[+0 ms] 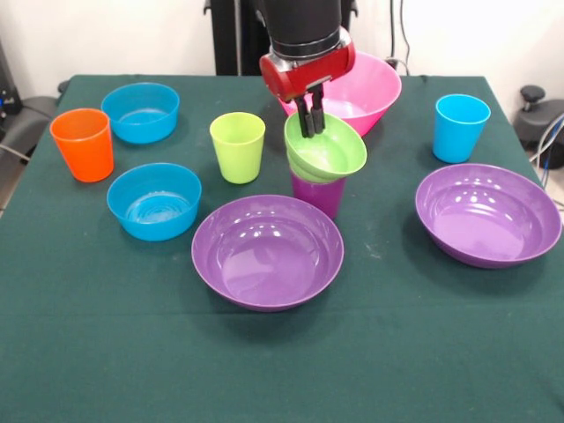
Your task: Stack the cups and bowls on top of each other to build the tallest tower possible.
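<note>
My gripper (308, 130) comes down from the top centre and is shut on the far rim of the upper of two stacked small green bowls (339, 152). The stack is tilted and sits on or just above the purple cup (319, 197), which stands upright mid-table; I cannot tell whether they touch. The tower is only this cup with the two stacked green bowls over it. The lime green cup (238, 146) stands just left of it. The orange cup (83, 144) is at far left and the light blue cup (461, 128) at right. All cups are upright.
Two wide purple bowls lie on the table, one in front of the purple cup (267, 251), one at right (487, 214). Two blue bowls sit at left (141, 112) (154, 201). The big pink bowl (370, 92) is behind the gripper.
</note>
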You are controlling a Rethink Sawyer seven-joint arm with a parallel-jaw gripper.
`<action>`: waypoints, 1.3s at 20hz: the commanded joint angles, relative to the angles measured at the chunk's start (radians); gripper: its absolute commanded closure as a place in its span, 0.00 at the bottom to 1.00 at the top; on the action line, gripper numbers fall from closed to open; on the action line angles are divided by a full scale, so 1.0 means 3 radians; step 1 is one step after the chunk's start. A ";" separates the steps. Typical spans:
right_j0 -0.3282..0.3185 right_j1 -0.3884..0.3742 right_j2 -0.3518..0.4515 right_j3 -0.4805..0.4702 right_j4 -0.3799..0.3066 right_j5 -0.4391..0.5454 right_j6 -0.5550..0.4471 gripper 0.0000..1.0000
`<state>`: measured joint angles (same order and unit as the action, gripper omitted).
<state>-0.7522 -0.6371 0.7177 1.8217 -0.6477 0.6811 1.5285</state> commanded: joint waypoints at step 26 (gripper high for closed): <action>0.0272 0.0080 -0.0212 -0.0010 -0.0694 0.0092 -0.0238 1.00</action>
<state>-0.7124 -0.6192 0.7195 1.8216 -0.7552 0.7083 1.5285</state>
